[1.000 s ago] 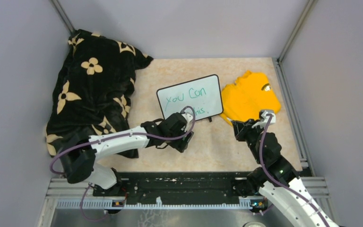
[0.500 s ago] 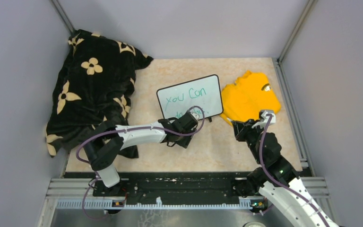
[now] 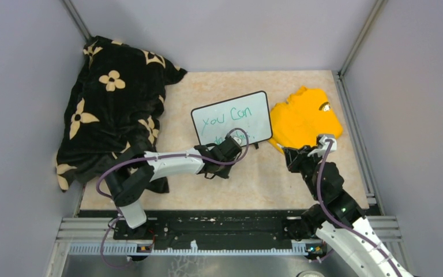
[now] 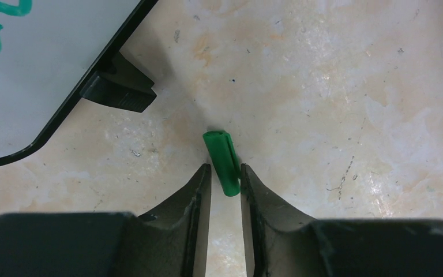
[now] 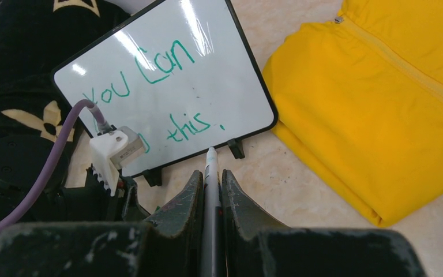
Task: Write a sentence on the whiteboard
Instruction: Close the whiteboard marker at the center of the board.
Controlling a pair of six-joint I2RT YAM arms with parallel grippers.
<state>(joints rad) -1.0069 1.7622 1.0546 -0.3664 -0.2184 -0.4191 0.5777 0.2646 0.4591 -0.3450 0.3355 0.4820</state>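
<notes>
A robot lab booth: plain grey walls [image 3: 219,29] box in the small tabletop [image 3: 277,179], with a left arm [image 3: 173,164] and right arm [image 3: 329,184] bolted to the near metal rail [image 3: 219,248].

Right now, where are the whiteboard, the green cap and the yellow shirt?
the whiteboard [image 3: 235,117]: top external view, middle of its white writing face.
the green cap [image 4: 224,163]: left wrist view, middle of its round body.
the yellow shirt [image 3: 306,118]: top external view, centre of the fabric.
</notes>
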